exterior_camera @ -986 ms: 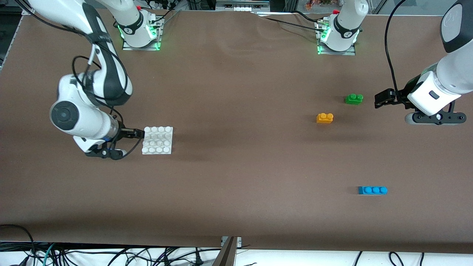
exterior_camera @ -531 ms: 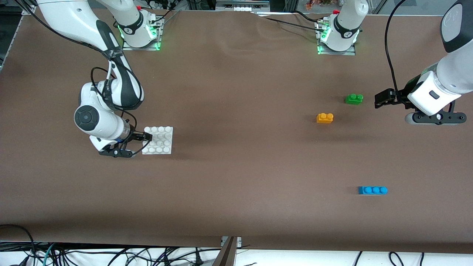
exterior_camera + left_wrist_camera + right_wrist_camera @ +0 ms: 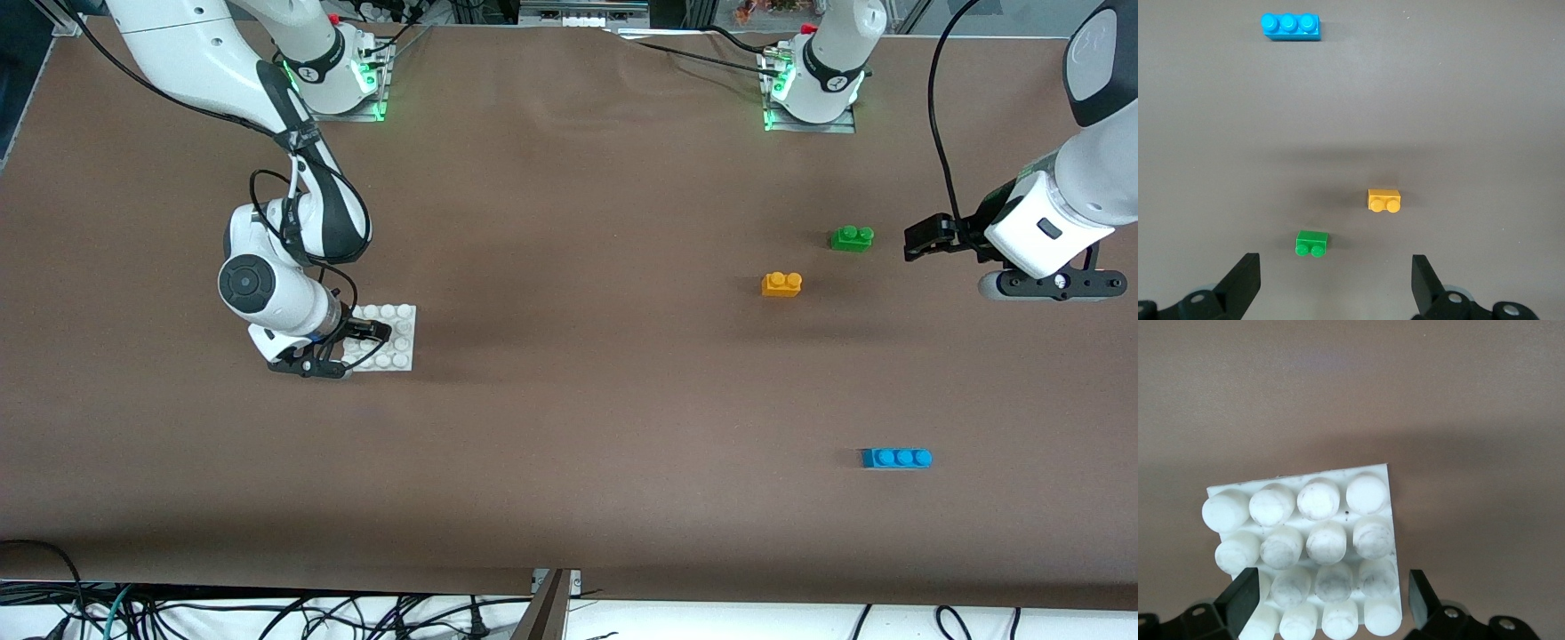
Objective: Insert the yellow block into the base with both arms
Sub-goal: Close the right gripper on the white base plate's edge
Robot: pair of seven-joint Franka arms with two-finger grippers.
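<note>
Closest to my front camera I see the blue brick [image 3: 897, 458], lying flat by itself toward the left arm's end of the table. Going farther up the table, I come to the base [image 3: 396, 338], the white plate with round bumps, at the right arm's end. My right gripper [image 3: 373, 331] is at the base's edge, reaching in from about 9 o'clock of the plate, and its fingers are spread wide with nothing between them. In the right wrist view the base [image 3: 1313, 543] fills the middle and the two black fingertips [image 3: 1245, 600] sit on each side of it; the right-hand one does not touch it, but I cannot tell if the left-hand one does. A bit farther up is the yellow block [image 3: 781, 284], sitting flat on the table with its two bumps up, well apart from the base and with nothing holding it. The green brick [image 3: 852, 238] is near it, at about 2 o'clock from the yellow block and a little farther from the camera. My left gripper [image 3: 920, 242] waits in the air just past the green brick, at about 3 o'clock from it. In the left wrist view its fingers [image 3: 1241, 283] are spread wide with nothing between them, and the yellow block [image 3: 1384, 201], green brick [image 3: 1312, 243] and blue brick [image 3: 1291, 27] all lie on the table
</note>
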